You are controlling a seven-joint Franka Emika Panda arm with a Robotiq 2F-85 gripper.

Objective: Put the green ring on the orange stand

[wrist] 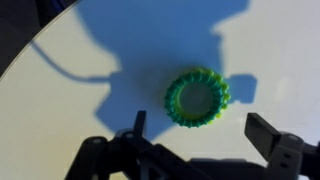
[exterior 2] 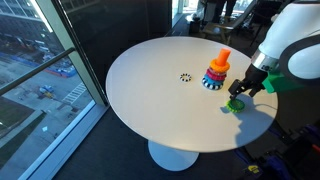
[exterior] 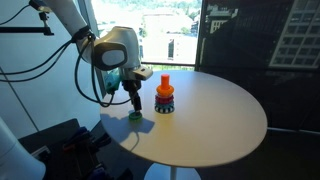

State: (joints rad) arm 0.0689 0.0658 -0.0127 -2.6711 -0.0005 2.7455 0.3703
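Note:
The green ring (wrist: 197, 97) lies flat on the round white table, also seen in both exterior views (exterior: 134, 116) (exterior 2: 236, 103). The orange stand (exterior: 165, 89) (exterior 2: 220, 64) stands upright with several coloured rings stacked at its base, a short way from the green ring. My gripper (wrist: 200, 132) is open, hovering just above the ring with a finger on each side; it shows in both exterior views (exterior: 132, 101) (exterior 2: 243, 90).
The white table (exterior: 220, 115) (exterior 2: 150, 90) sits beside large windows. A small black-and-white ring lies near the table's middle. The table edge is close to the green ring (exterior: 120, 135).

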